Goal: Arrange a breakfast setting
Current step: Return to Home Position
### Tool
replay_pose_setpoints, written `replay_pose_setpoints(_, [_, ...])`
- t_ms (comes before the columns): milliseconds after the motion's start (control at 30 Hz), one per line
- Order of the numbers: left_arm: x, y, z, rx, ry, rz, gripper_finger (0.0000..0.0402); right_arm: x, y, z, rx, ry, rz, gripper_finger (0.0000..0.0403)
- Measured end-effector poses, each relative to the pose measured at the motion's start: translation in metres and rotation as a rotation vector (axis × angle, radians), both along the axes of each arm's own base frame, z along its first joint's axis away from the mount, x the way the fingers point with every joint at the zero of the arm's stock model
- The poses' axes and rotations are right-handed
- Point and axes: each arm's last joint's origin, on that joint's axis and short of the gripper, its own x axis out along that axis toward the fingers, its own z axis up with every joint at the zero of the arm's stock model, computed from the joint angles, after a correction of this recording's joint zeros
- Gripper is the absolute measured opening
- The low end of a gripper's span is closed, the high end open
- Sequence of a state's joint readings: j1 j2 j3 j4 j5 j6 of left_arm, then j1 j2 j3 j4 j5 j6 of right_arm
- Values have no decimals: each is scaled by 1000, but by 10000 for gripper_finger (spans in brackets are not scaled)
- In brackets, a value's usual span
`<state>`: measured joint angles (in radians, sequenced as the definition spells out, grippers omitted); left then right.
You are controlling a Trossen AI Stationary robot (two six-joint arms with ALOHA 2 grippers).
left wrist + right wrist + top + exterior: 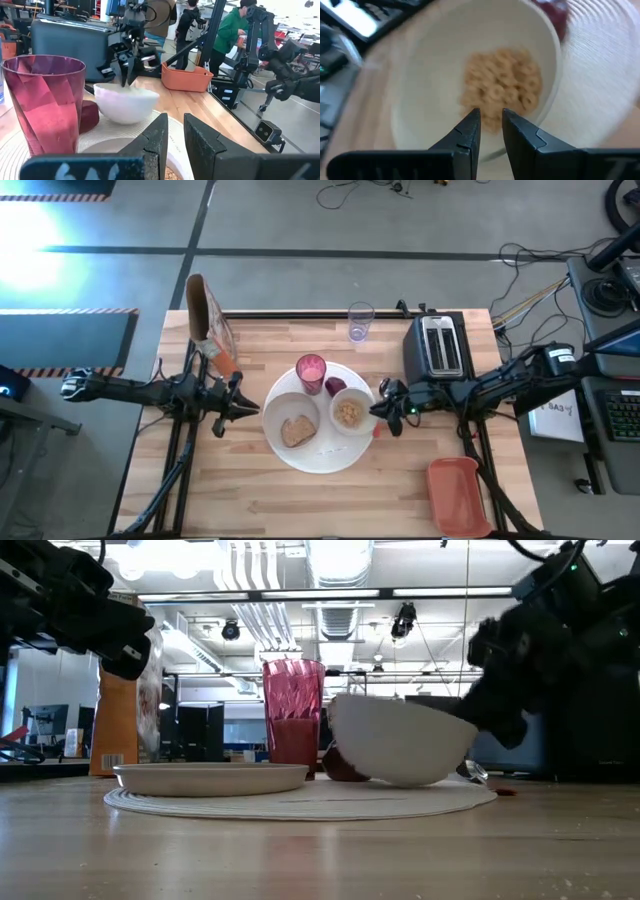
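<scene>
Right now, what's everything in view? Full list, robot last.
mat: 1, white, round, table centre
small plate: 1, pale, on the mat's left
toast: 1, brown, on the small plate
bowl: 1, white, on the mat's right
cereal: tan, in the bowl
cup: 1, pink, at the mat's back edge
fruit: 1, dark red, between cup and bowl
spoon: likely 1, an orange sliver right of the bowl
glass: 1, clear purplish, behind the mat
toaster: 1, black, back right
box: 1, brown, back left
tray: 1, orange-red, front right
people: at least 3, in the room beyond
left hand: dark, left of the small plate, narrowly open, empty
right hand: dark, at the bowl's right, narrowly open, holding the bowl by its rim
</scene>
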<state>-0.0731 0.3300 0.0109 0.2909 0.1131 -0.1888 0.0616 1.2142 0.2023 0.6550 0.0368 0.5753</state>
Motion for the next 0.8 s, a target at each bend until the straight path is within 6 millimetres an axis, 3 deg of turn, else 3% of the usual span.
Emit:
replay_pose_setpoints(300, [0,0,1,3,-3,0,45,9,4,16,-45,-63,143,68])
replay_pose_setpoints(800, [1,0,1,4,9,0,45,-13,4,27,-31,19,200,64])
